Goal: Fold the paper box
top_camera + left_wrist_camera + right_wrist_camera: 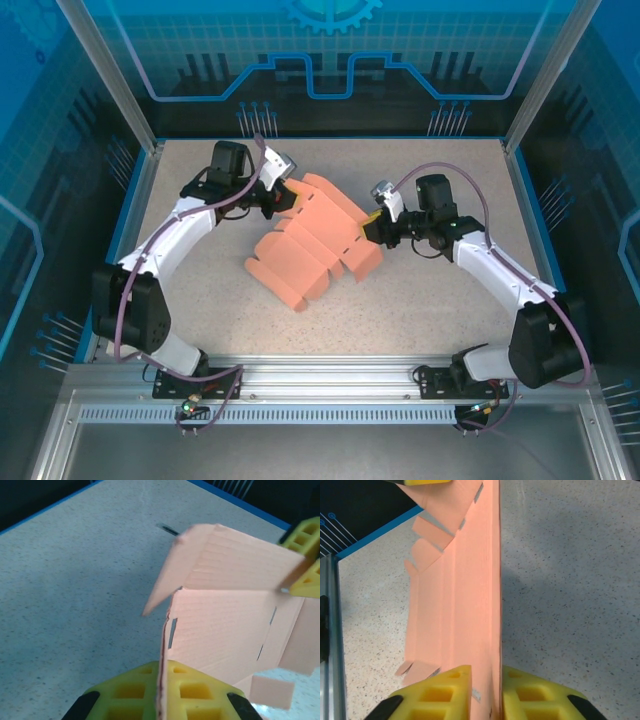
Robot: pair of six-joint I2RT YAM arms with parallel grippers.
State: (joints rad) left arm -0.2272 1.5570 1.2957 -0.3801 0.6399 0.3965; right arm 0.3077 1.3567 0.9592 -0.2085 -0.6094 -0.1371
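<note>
A: Where is the paper box?
B: In the middle of the top view. It's a salmon cut-out with its lower flaps lying on the speckled table and its upper part tilted up.
A: The right hand?
B: At the card's right edge. Its yellow fingers stand either side of a panel; whether they're pinching or loose, I cannot tell.
A: And the left hand?
B: Further up, left of centre, pressed together on the card's edge, with a flap standing up beyond it.

Legible text, numbers, brands: none. Sole sign: pale-blue gear emblem, cropped at the picture's upper edge, printed on the blue back wall.
</note>
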